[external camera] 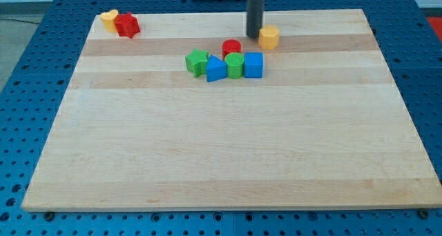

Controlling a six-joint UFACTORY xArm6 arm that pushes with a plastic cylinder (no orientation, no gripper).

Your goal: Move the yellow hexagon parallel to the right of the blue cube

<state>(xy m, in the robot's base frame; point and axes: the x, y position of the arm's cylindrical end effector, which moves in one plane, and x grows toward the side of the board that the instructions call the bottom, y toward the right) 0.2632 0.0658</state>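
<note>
The yellow hexagon (269, 36) lies near the view's top, above and a little right of the blue cube (254, 65). My tip (254, 33) stands just left of the hexagon, close to it or touching it; I cannot tell which. The cube sits at the right end of a row with a green cylinder (234, 65), a blue triangular block (215, 69) and a green star-like block (197, 61). A red cylinder (231, 47) sits just above the green cylinder.
A yellow heart-like block (109, 19) and a red star-like block (127, 25) touch each other at the wooden board's (221, 160) top left corner. A blue perforated table (27, 91) surrounds the board.
</note>
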